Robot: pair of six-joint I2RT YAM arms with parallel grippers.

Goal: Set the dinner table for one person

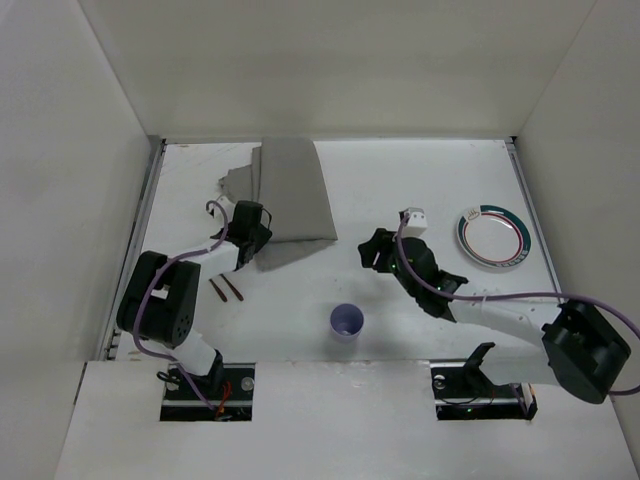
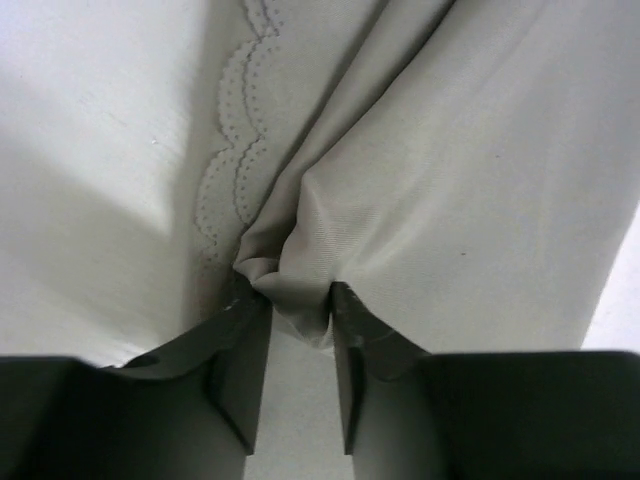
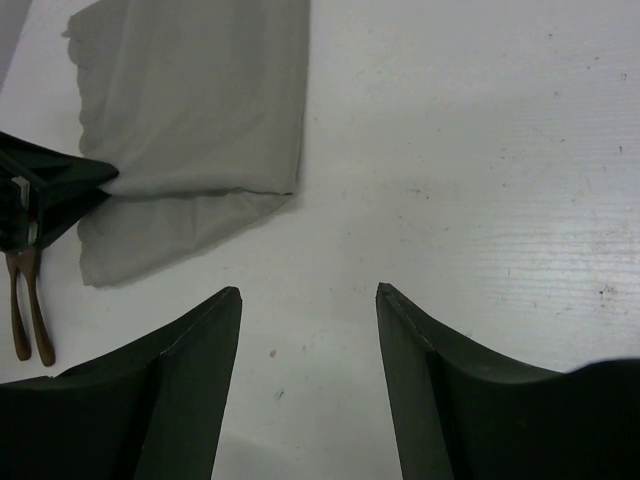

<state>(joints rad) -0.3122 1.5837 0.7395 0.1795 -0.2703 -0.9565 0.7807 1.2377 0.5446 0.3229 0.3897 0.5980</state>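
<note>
My left gripper (image 2: 300, 298) is clamped on a fold at the near-left corner of the grey placemat (image 1: 295, 190), which lies far-left on the dinner table (image 1: 420, 180), long axis far-to-near; my right gripper (image 3: 308, 300), gaping and empty, stands farther off to its right.

grey placemat (image 1: 292, 190), cup (image 1: 347, 320), plate (image 1: 491, 238), dinner table (image 1: 400, 175)

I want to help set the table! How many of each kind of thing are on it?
Cloth: 1
Plate: 1
Cup: 1
Cutlery: 2
Total: 5
</note>
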